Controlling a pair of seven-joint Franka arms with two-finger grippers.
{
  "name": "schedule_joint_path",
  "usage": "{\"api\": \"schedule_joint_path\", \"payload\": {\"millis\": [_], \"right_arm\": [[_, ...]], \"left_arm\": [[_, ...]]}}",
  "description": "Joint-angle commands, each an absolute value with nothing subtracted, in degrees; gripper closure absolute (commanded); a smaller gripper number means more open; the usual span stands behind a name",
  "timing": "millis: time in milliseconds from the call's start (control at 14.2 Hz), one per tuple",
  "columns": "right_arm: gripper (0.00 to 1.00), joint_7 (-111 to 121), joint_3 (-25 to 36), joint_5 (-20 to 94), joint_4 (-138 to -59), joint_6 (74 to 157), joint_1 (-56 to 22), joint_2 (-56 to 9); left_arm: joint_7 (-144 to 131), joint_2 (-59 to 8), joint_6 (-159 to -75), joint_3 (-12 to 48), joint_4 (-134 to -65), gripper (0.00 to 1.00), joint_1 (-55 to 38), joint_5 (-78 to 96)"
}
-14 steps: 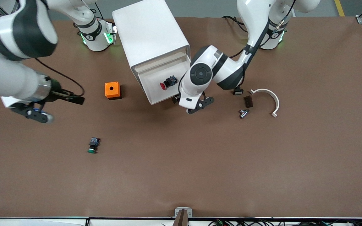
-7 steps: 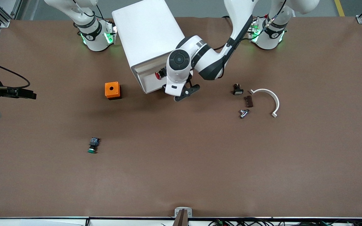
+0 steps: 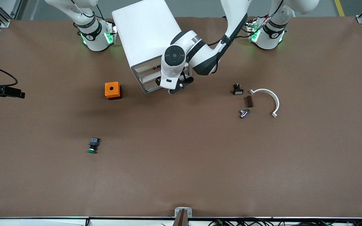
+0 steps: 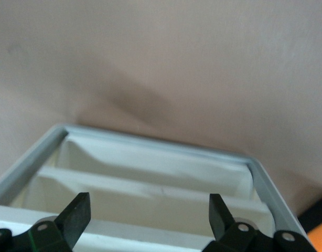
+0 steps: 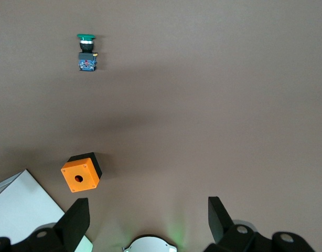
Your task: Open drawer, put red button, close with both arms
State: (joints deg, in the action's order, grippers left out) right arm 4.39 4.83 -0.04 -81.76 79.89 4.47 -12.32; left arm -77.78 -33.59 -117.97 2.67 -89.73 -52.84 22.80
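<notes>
The white cabinet [image 3: 148,34] stands toward the robots' side of the table. Its drawer [image 3: 145,69] is pushed in, about level with the other fronts. The red button is mostly hidden. My left gripper [image 3: 169,86] is against the cabinet's front, open, with nothing between its fingers. In the left wrist view the open left gripper [image 4: 149,212] faces the stacked drawer fronts [image 4: 150,191]. My right gripper [image 5: 149,220] is open and empty, high over the table at the right arm's end; only its wrist [image 3: 2,91] shows in the front view.
An orange box [image 3: 112,90] with a hole stands beside the cabinet toward the right arm's end. A green-capped switch [image 3: 93,145] lies nearer the front camera. A white curved piece [image 3: 270,97] and small parts [image 3: 243,103] lie toward the left arm's end.
The left gripper has pushed the drawer from far out into the cabinet, and the red button went mostly out of sight with it. The right arm has drawn away toward its end of the table.
</notes>
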Motion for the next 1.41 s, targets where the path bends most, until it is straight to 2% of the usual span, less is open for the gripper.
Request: {"api": "schedule_joint_path", "payload": {"millis": [0, 352, 493, 634, 915, 1197, 1338], "right_arm": [[0.0, 4.9, 3.9, -0.4, -81.2, 79.1, 5.4, -12.0], [0.0, 4.7, 3.6, -0.2, -76.2, 77.1, 5.3, -12.2], [0.0, 5.2, 3.9, 0.9, -75.8, 76.1, 5.4, -11.3], [0.0, 10.6, 3.9, 1.7, -75.6, 74.5, 6.8, -9.6], [0.0, 12.5, 3.7, 1.8, -76.1, 74.7, 6.6, -6.9], [0.0, 12.7, 3.7, 2.0, -76.7, 73.5, 6.6, -5.3], [0.0, 12.8, 3.6, 2.0, -81.0, 75.3, 6.3, -2.2]], "left_arm": [[-78.9, -34.7, -117.6, 3.0, -88.6, 0.01, -53.1, 27.3], [-78.5, -34.3, -114.7, 2.6, -87.5, 0.01, -52.4, 27.3], [-78.4, -34.0, -105.1, -0.2, -82.5, 0.01, -49.7, 26.3], [-75.8, -33.7, -94.1, -1.1, -74.6, 0.01, -46.6, 20.9], [-62.5, -22.8, -85.4, -1.1, -73.5, 0.01, -38.8, 16.3], [-45.0, -15.7, -75.0, -1.1, -74.1, 0.01, -29.9, 11.8], [-37.7, -12.5, -73.0, -1.0, -75.3, 0.01, -25.4, 9.1]]}}
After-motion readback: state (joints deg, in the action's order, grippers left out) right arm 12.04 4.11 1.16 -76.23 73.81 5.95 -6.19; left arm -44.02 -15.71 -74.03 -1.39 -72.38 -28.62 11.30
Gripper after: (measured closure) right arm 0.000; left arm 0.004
